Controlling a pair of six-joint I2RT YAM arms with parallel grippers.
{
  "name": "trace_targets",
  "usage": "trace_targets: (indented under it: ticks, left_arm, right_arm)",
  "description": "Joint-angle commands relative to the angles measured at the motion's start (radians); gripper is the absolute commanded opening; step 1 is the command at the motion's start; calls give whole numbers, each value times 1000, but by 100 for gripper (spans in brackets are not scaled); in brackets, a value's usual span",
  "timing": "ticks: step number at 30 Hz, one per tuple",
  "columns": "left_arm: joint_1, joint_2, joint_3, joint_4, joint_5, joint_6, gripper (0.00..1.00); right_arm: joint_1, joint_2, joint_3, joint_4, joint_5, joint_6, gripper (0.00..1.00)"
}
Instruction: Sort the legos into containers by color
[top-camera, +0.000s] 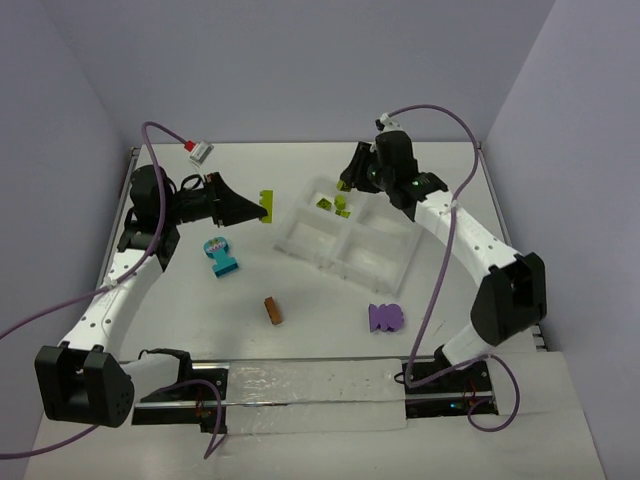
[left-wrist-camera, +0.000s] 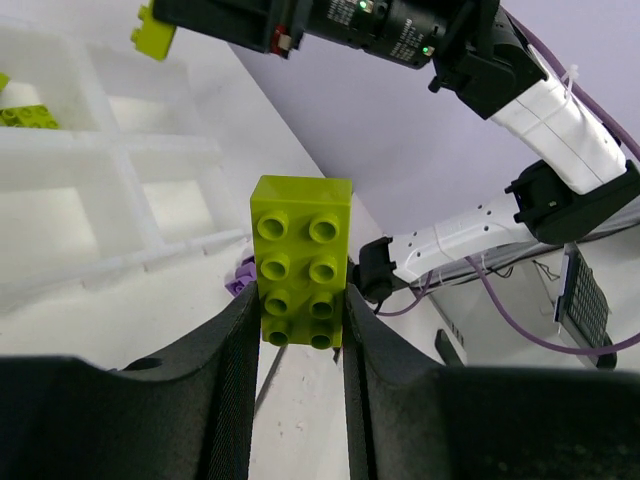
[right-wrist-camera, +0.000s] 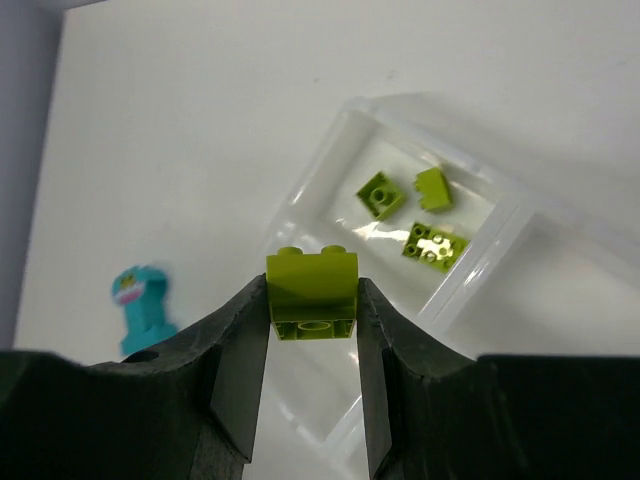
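My left gripper (top-camera: 262, 207) is shut on a long lime green brick (left-wrist-camera: 300, 260), held in the air left of the white tray (top-camera: 395, 275). My right gripper (top-camera: 343, 184) is shut on a small lime green brick (right-wrist-camera: 312, 295), above the tray's far-left compartment (right-wrist-camera: 330, 200). That compartment holds three lime green bricks (top-camera: 333, 206). A teal brick clump (top-camera: 218, 256), an orange-brown brick (top-camera: 273, 311) and a purple brick (top-camera: 384, 318) lie on the table. The other three compartments look empty.
A long clear strip with black brackets (top-camera: 310, 395) lies along the near edge between the arm bases. A small white and red part sits at the cable's end on my left arm. Purple cables hang from both arms.
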Motion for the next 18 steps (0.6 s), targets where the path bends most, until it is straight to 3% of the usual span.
trace_targets:
  ticks: [1, 9, 18]
  left_arm:
    - [7, 14, 53, -71, -76, 41, 0]
    - [5, 56, 73, -93, -143, 24, 0]
    - [-51, 203, 165, -105, -241, -31, 0]
  right_arm:
    - [-4, 127, 100, -73, 131, -43, 2]
    - [-5, 263, 191, -72, 105, -52, 12]
    - [-7, 394, 299, -109, 123, -72, 22]
